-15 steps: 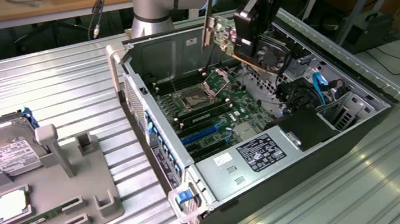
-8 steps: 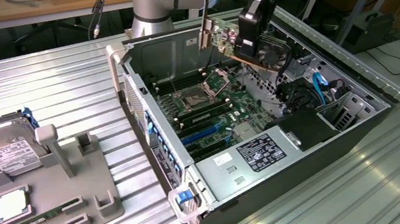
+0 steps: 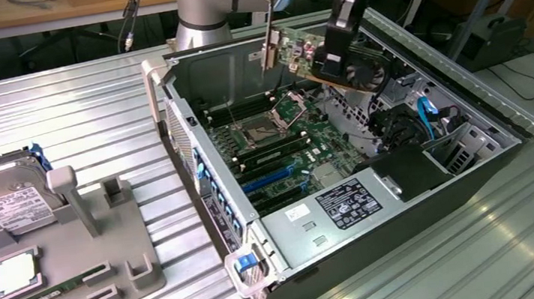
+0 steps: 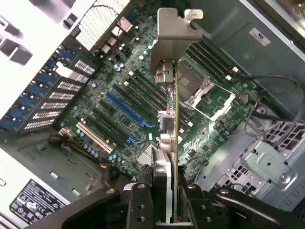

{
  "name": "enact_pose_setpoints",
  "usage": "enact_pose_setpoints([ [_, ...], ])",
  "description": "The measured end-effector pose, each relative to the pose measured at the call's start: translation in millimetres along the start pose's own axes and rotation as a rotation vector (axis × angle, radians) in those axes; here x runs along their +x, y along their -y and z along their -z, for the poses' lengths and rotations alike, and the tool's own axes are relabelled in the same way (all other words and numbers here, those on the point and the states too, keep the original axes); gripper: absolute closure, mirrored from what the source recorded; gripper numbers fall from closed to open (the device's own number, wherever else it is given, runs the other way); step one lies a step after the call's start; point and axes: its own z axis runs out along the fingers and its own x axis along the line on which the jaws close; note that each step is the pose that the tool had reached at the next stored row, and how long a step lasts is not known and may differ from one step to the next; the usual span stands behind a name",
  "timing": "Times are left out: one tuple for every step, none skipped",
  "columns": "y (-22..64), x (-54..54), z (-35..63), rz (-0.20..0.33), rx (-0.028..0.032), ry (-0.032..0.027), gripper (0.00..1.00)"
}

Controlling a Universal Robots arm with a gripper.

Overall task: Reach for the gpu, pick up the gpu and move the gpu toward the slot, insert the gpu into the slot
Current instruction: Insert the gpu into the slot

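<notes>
My gripper (image 3: 341, 44) is shut on the gpu (image 3: 322, 59), a dark card with a round black fan and a silver end bracket (image 3: 268, 44). It hangs in the air above the open computer case, over the far part of the green motherboard (image 3: 293, 150). In the wrist view the gpu (image 4: 173, 129) stands edge-on between my fingers (image 4: 142, 205), with its bracket (image 4: 172, 40) pointing away from me. The long blue slot (image 4: 127, 109) lies on the board beside the card and well below it. The exterior view shows the slot (image 3: 272, 174) near the board's middle.
The case walls (image 3: 193, 120) surround the board. A silver processor socket (image 4: 206, 91), black memory sockets (image 4: 209, 59), blue cables (image 3: 426, 118) and a labelled power supply (image 3: 352, 204) sit inside. At the exterior view's left, a grey fixture (image 3: 108, 258) carries a hard drive (image 3: 9, 200).
</notes>
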Motion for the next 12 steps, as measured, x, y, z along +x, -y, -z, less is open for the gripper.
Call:
enact_pose_setpoints([
  [0.0,0.0,0.0,0.018,-0.0002,-0.0001,0.72],
  [0.0,0.0,0.0,0.05,-0.0007,-0.0002,0.72],
  [0.0,0.0,0.0,0.075,-0.0011,-0.0003,0.72],
  [0.0,0.0,0.0,0.095,-0.0014,-0.0004,0.72],
  [0.0,0.0,0.0,0.112,-0.0016,-0.0004,0.72],
  [0.0,0.0,0.0,0.132,-0.0019,-0.0004,0.72],
  [0.0,0.0,0.0,0.149,-0.0022,-0.0005,0.72],
  [0.0,0.0,0.0,0.169,-0.0024,-0.0006,0.72],
  [0.0,0.0,0.0,0.185,-0.0027,-0.0006,0.72],
  [0.0,0.0,0.0,0.205,-0.0029,-0.0007,0.72],
  [0.0,0.0,0.0,0.225,-0.0033,-0.0007,0.72],
  [0.0,0.0,0.0,0.243,-0.0035,-0.0008,0.72],
])
